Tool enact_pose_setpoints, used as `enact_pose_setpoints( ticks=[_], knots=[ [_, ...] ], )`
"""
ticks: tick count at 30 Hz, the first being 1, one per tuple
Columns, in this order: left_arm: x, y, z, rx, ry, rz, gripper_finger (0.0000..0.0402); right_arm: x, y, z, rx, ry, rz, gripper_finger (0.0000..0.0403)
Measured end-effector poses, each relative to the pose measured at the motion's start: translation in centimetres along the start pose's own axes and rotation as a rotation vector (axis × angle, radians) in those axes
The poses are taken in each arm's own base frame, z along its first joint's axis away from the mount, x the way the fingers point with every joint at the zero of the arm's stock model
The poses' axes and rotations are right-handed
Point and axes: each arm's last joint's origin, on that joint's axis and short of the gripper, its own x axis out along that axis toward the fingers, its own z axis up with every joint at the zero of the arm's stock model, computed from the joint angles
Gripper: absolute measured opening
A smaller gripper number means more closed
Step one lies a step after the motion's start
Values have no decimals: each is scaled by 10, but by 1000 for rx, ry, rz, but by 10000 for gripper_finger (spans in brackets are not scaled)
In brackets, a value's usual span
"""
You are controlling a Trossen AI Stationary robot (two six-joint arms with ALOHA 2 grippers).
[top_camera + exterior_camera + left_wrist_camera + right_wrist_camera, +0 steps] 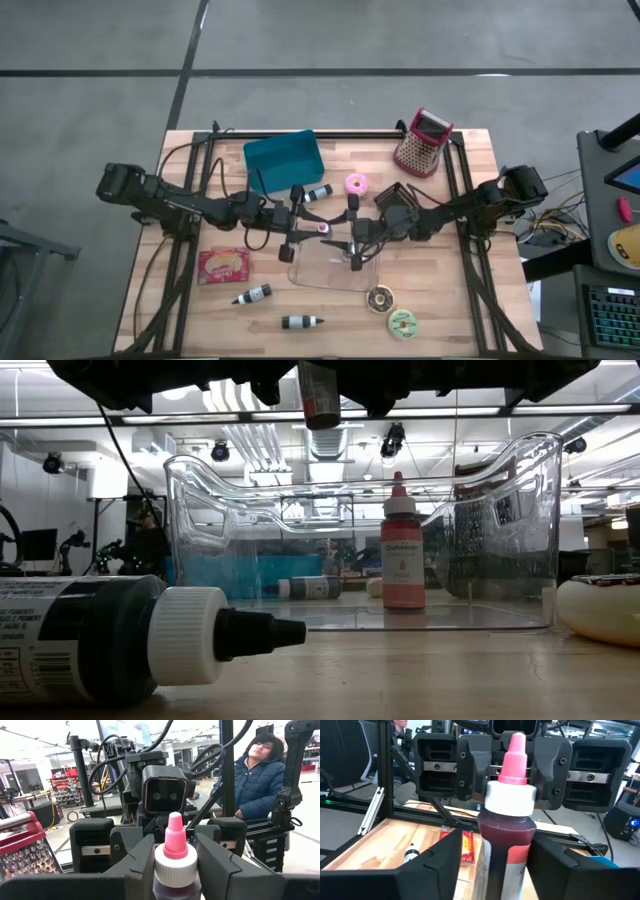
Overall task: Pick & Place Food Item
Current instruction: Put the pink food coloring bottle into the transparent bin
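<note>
Left tool (175,870) clamps pink-capped bottle (175,855); right tool (490,865) part-open around its own bottle (507,835).

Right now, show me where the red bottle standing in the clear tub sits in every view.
High view: red bottle at centre, inside the clear tub.
Low view: upright, mid-picture, in the tub.
Right wrist view: centre, between the open right gripper fingers.
Left wrist view: not in it; the left gripper holds a second bottle.
Shared landmark: the tub, in the high and low views.
</note>
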Motion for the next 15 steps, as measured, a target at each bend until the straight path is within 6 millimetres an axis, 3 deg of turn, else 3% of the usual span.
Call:
enact_pose_setpoints(
  ticks=[15],
  knots=[
    [0, 0, -1, 3, 12, 3, 110, -1, -1, -10, -23, 111, -68, 314]
  ],
)
